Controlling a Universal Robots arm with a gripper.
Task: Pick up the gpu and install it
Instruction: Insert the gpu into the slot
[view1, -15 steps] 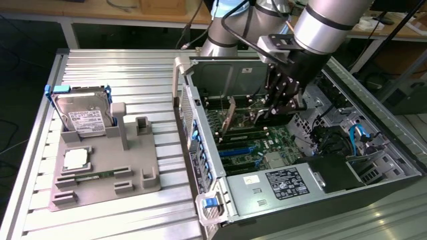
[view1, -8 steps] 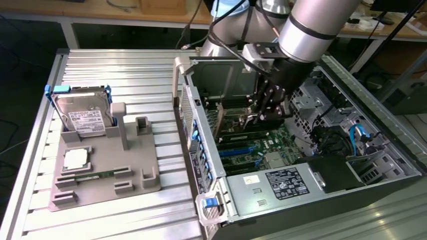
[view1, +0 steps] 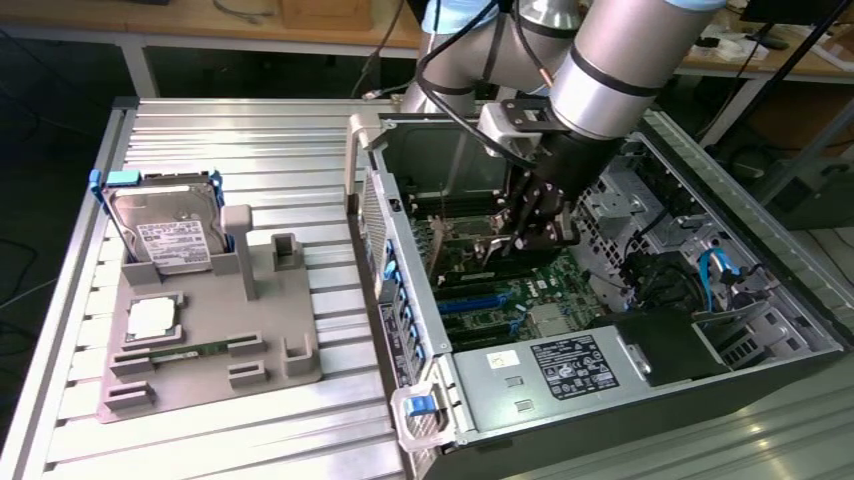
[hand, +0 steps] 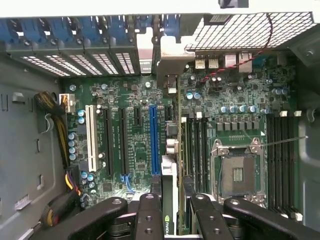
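Right now the end effector (hand: 172, 216) is closed on the gpu (hand: 169, 200), with one pair of black fingers on each flat side. It hangs inside the open computer case (view1: 781, 310), above the green main board (hand: 130, 150). The gpu sits just beside the long blue slot (hand: 155, 132) and runs the same way as the slot, but I cannot tell if it touches the board yet.

I think the job now is to line the card up with its slot and seat it. To do this well, the card should stay straight up and down, not leaning. Its bottom edge should sit right over the slot along the whole length. Going down slowly and evenly would be best, since a crooked push could bend the card or scrape the board. The metal end should meet the back wall of the case, at the far end of the blue slot.

The gpu looks thin and flat. From the wrist it is seen edge on, a narrow strip with a small green mark near the fingers (hand: 148, 220). It reaches from the end effector along the blue slot toward the back wall.

Far from the blue slot, outside the case, a hard drive (view1: 167, 235) stands in a gray holder (view1: 267, 340) on the surface (view1: 240, 140).
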